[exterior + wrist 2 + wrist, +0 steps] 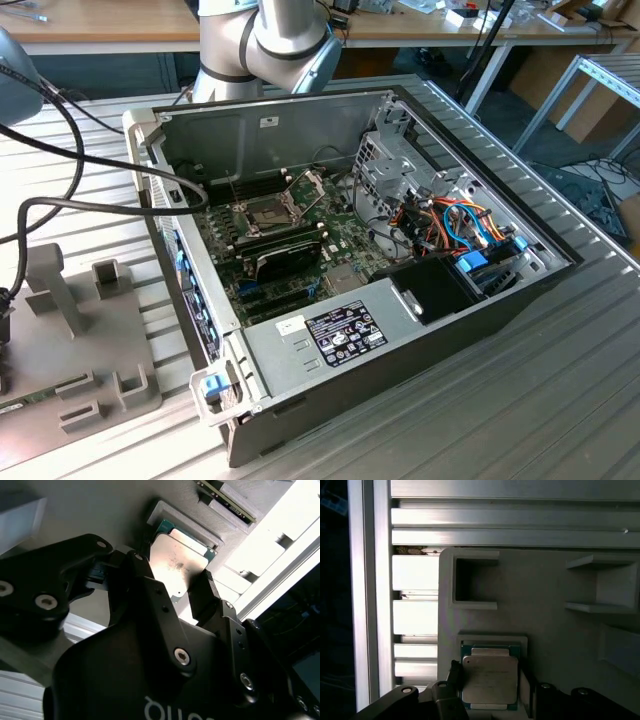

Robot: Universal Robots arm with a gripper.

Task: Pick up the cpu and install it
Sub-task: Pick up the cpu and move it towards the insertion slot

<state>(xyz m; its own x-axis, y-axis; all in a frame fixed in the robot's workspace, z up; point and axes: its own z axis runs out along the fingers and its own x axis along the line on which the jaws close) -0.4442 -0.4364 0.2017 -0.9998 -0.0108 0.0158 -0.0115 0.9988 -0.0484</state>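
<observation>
The cpu is a flat silver-topped square on a green base, lying in a shallow recess of a grey holder block. In both wrist views my gripper straddles it, one black finger against one edge and the other finger against the opposite edge. The chip looks level in its recess. In the exterior view the open computer case shows the green motherboard with the dark square socket, its metal frame hinged up.
The grey holder block stands on the slatted aluminium table at the exterior view's left, with raised posts and slots. Black cables loop over it. The case walls and a drive cage ring the socket.
</observation>
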